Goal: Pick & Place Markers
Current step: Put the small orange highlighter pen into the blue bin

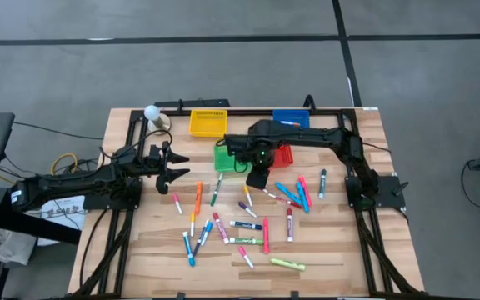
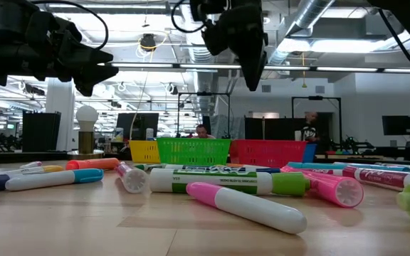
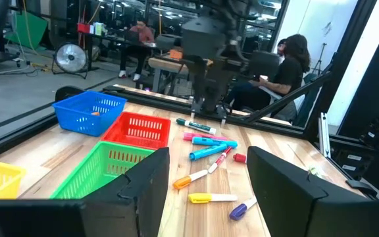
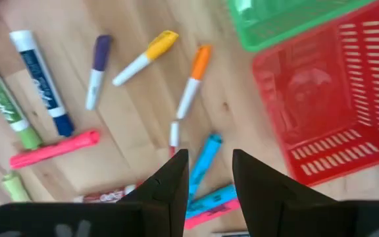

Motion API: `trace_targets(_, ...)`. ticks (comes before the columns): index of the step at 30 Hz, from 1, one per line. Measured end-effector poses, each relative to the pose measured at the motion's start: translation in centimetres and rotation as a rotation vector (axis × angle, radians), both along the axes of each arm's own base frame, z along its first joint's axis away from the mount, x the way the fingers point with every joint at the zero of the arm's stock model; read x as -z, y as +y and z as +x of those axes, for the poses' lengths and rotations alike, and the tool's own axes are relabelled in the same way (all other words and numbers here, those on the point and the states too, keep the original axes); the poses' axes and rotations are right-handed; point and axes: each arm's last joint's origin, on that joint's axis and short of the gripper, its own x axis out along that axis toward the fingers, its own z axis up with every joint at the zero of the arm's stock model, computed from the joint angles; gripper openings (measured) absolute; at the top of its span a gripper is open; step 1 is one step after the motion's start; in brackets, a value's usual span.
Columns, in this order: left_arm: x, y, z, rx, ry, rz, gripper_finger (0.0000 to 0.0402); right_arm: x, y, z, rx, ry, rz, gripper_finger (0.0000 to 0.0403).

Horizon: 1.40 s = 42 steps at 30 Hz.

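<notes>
The right gripper (image 4: 206, 172), fingers narrowly parted and empty, hangs above a blue marker (image 4: 204, 160) whose long axis runs through the gap. The left gripper (image 3: 206, 181) waits half open, farther off.

Markers (image 1: 246, 225) pink, blue, green, orange; baskets (image 1: 207, 123) yellow, green, red, blue.

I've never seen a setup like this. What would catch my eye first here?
Probably the scatter of colourful markers strewn across the middle of the wooden table, pink, blue, green and orange among them. Behind them sits a cluster of bright mesh baskets: yellow, green, red and blue. Two dark arms reach in from either side, the right gripper hovering empty above the markers, the left gripper open at the left.
</notes>
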Motion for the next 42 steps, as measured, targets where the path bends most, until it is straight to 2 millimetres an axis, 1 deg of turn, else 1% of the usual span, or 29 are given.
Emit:
trace_targets(6, 0.0, 0.0, 0.0, -0.001, 0.000, 0.000, 0.0204, 0.0, 2.6, 0.2, 0.006, -0.006, -0.006, 0.0107)
trace_targets(9, 0.0, 0.0, 0.0, 0.000, 0.000, 0.000, 0.0204, 0.1, 3.8, 0.4, -0.020, -0.019, -0.010, 0.0108)
trace_targets(11, 0.0, 0.0, 0.0, 0.000, 0.000, 0.000, 0.0204, 0.7, 4.4, 0.7, -0.018, -0.045, -0.011, 0.0110)
trace_targets(16, 0.0, 0.0, 0.0, 0.000, 0.000, 0.000, 0.0204, 3.0, 5.1, 0.6, -0.015, -0.010, -0.013, 0.0119)
trace_targets(19, 0.0, 0.0, 0.0, 0.000, 0.000, 0.000, 0.0204, 5.0, 5.1, 0.5, -0.002, 0.026, -0.015, 0.0127)
trace_targets(26, 0.0, 0.0, 0.0, 0.000, 0.000, 0.000, 0.0204, 8.2, 5.0, -0.5, 0.018, 0.106, -0.024, 0.0146)
trace_targets(29, 0.0, 0.0, 0.0, 0.000, 0.000, 0.000, 0.0204, 9.2, 4.9, -0.7, 0.013, 0.100, -0.070, 0.0149)
trace_targets(32, 0.0, 0.0, 0.0, 0.000, 0.000, 0.000, 0.0204, 10.3, 4.7, -0.3, 0.011, 0.045, -0.082, 0.0150)
trace_targets(38, 0.0, 0.0, 0.0, 0.000, 0.000, 0.000, 0.0204, 11.1, 3.6, 0.2, 0.038, -0.023, -0.088, 0.0147)
trace_targets(42, 0.0, 0.0, 0.0, 0.000, 0.000, 0.000, 0.0204, 11.1, 2.7, 0.4, 0.062, -0.040, -0.088, 0.0144)
